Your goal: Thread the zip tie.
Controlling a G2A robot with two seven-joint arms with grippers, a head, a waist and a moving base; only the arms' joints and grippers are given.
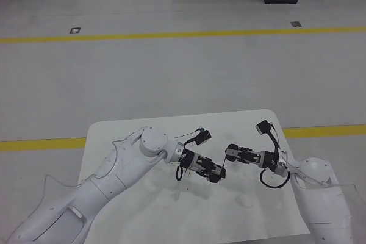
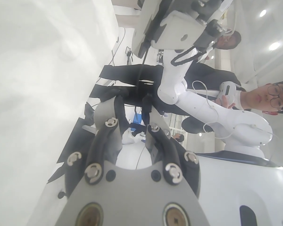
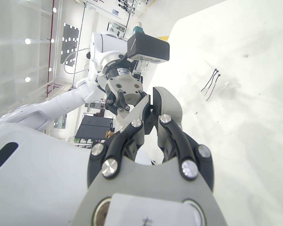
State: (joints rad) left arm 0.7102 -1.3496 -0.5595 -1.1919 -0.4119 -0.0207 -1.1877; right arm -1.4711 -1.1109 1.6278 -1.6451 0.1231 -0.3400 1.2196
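Black and thin as a thread from above, the zip tie [image 1: 222, 168] hangs over the white tabletop [image 1: 122, 131] between my two grippers. My right gripper [image 1: 232, 151] sits at about one o'clock of my left gripper [image 1: 215, 175], the two close together, and the strip runs from one down toward the other. I judge it almost weightless, springy along its length and slick, so the free end will bow and swing. The hold belongs close to the part being aimed, flat faces against the pads, not far back where it whips. Which end is head and which is tail I cannot make out here. In my left wrist view my left jaws stand parted, with room showing between the fingers [image 2: 119, 109], and the strip comes from my right gripper toward that gap. Whether it touches a pad is hard to tell, since it is lost against the dark background. In my right wrist view my right jaws are clenched on a small black bit of the tie, most of it buried between the pads, and my own finger covers the tips of the left gripper beyond. Spare ties [image 3: 212, 81] lie on the tabletop well apart from both grippers, three of them.
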